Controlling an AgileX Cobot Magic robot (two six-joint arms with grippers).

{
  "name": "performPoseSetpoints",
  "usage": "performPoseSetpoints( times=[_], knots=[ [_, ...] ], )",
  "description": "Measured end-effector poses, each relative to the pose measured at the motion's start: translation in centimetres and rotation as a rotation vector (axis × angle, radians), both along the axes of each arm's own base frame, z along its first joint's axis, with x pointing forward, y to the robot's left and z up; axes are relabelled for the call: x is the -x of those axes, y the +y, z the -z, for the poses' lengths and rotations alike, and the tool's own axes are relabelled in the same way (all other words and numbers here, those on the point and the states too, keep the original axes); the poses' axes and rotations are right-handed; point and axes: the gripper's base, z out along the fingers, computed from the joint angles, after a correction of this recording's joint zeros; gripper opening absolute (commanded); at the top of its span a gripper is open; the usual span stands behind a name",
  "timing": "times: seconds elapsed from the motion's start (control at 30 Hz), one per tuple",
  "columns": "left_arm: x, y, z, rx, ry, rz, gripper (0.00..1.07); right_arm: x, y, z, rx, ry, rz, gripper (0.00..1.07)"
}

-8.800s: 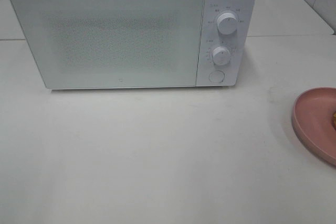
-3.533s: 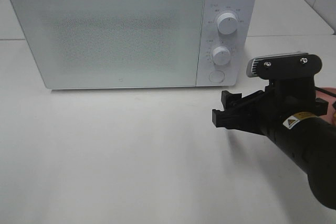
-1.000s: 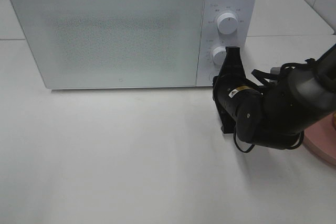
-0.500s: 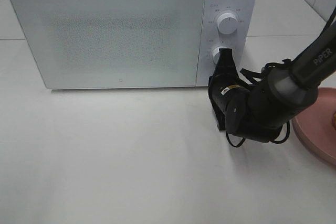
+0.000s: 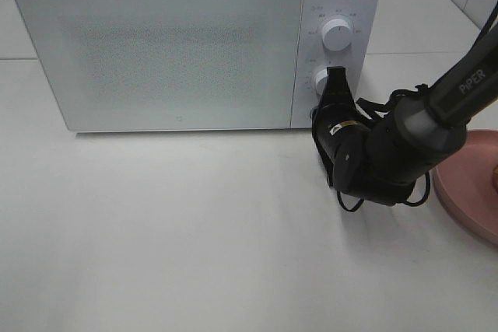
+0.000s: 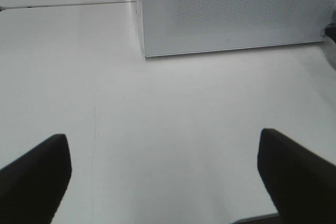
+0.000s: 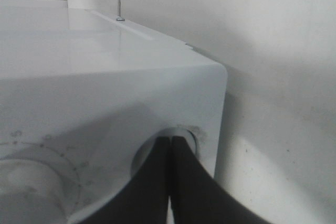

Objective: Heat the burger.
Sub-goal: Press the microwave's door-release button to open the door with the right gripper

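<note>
Black right hand [image 7: 169,141], closed, at round button [image 7: 143,155] of microwave [image 5: 156,52]

White microwave [image 5: 179,52], door finely speckled grey, knobs [image 5: 337,35] white; table [image 5: 171,231] under it off-white. Right gripper [image 7: 169,145] at the microwave's panel is black, arm [image 5: 389,157] black with yellow label, white lettering. Plate [image 5: 467,184] right of the microwave is pink.

A kitchen-style counter [image 5: 156,231]: white microwave [image 5: 194,44], pink plate [image 5: 465,184].
</note>
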Motion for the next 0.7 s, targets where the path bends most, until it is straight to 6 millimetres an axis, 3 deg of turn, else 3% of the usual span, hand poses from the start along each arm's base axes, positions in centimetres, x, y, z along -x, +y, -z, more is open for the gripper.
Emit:
performPoseSetpoints(
  times=[0.7],
  knots=[
    [0.0, 0.0, 0.0, -0.003, 0.000, 0.001, 0.88, -1.5, 0.7, -0.4, -0.052, -0.007, 0.076, 0.00]
  ],
)
